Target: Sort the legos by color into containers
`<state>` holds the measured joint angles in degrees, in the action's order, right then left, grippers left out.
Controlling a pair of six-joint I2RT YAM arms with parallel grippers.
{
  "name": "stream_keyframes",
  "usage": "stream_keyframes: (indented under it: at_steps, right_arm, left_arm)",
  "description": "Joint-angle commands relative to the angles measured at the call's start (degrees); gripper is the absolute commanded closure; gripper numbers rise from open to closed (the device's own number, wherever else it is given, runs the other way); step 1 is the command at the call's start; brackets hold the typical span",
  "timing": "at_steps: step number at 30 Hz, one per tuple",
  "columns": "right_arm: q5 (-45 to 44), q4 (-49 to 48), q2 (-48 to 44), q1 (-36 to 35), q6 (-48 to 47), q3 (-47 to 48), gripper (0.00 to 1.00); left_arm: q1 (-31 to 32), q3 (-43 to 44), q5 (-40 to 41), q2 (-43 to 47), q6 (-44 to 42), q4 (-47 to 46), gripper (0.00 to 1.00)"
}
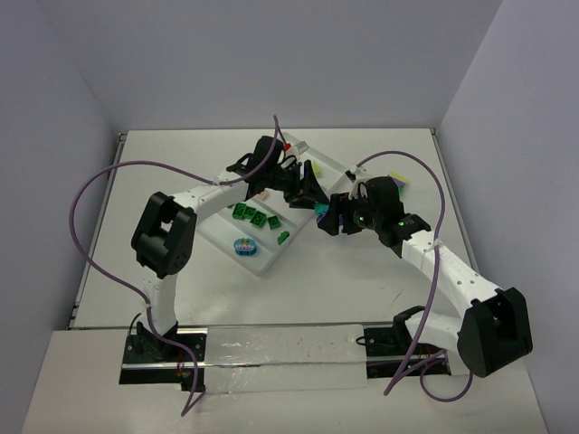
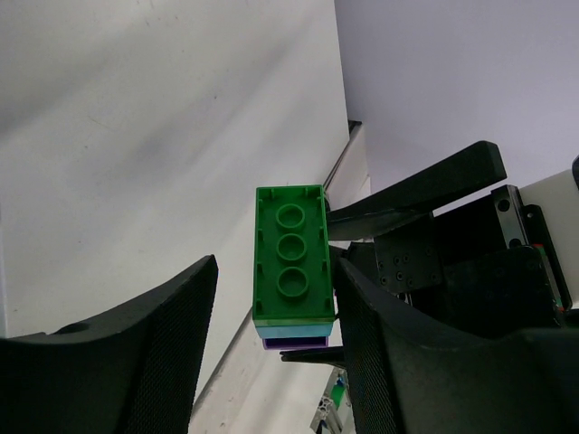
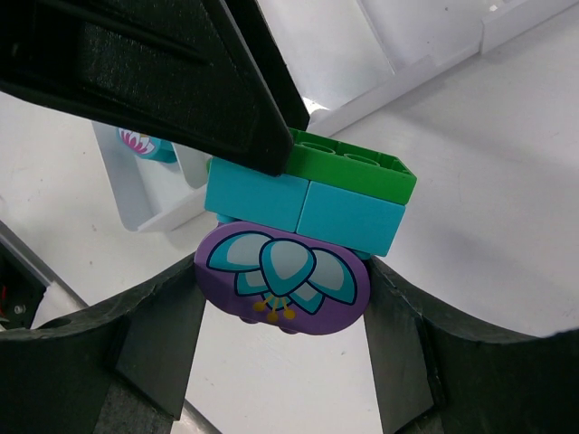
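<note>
White desk (image 1: 362,280), tray (image 1: 262,267) mid-desk. Lego clump (image 3: 303,226) hangs over the tray's right edge: right gripper (image 3: 282,298) clamped on its purple base, left gripper (image 2: 276,271) gapped loosely around the green top. Light, stiff, slick plastic I reckon, so grab the flat sides and pull straight.

Top view: lego clump (image 1: 322,212) mostly hidden behind the two grippers (image 1: 315,201), layers too small to tell. Left wrist view: green brick (image 2: 290,256) covers the teal and purple layers behind it bar thin edges, and both fingers (image 2: 136,353) run off the bottom edge.
</note>
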<state>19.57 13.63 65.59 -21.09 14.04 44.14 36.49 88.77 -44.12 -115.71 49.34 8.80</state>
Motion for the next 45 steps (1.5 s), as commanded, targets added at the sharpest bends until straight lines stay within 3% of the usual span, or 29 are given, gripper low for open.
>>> stream_keyframes:
  at_steps: [1,10,12,13,16,17,24,26,34,39,45]
  right_arm:
    - [1.0,-1.2,-0.3,-0.5,-0.7,1.9,0.70]
    - [0.8,-1.7,1.3,-0.6,-0.8,2.5,0.70]
    - [0.2,-2.2,1.3,-0.5,-0.8,2.4,0.70]
    - [-0.1,-2.4,1.5,-0.5,-0.8,2.4,0.70]
    - [-1.3,-2.3,1.9,-0.5,-0.8,2.7,0.71]
    - [-1.6,-2.2,1.9,-0.5,-0.9,2.9,0.71]
    - [-2.9,-1.7,1.7,-0.5,-1.3,2.9,0.72]
    - [-3.6,-1.2,1.5,-0.7,-1.9,2.5,0.78]
    - [-7.5,-0.8,2.6,-1.1,-1.1,1.4,0.78]
    - [-7.4,-0.5,3.2,-1.2,-1.1,3.5,0.78]
    - [-8.8,-2.2,5.5,-1.2,1.5,5.0,0.79]
  left_arm:
    - [0.7,2.2,-2.8,-0.5,-0.6,-0.5,0.40]
    - [1.0,1.8,-5.3,-0.6,-1.4,-0.5,0.48]
    - [1.0,1.7,-5.3,-0.5,-1.5,-0.6,0.62]
    - [1.0,1.7,-5.2,-0.4,-1.5,-0.5,0.77]
    - [1.0,1.7,-5.0,-0.3,-1.8,0.2,0.98]
    - [1.0,1.7,-4.7,-0.2,-2.0,0.6,1.00]
    - [-0.4,1.1,-1.2,1.5,-1.4,1.2,1.00]
    - [-2.2,-1.3,1.5,3.9,0.9,-0.9,1.00]
    - [-7.1,-8.0,8.9,11.6,5.9,-6.5,1.00]
    - [-9.5,-13.9,9.6,16.1,9.9,-12.4,1.00]
    - [-12.1,-14.8,9.7,18.1,8.1,-10.0,1.00]
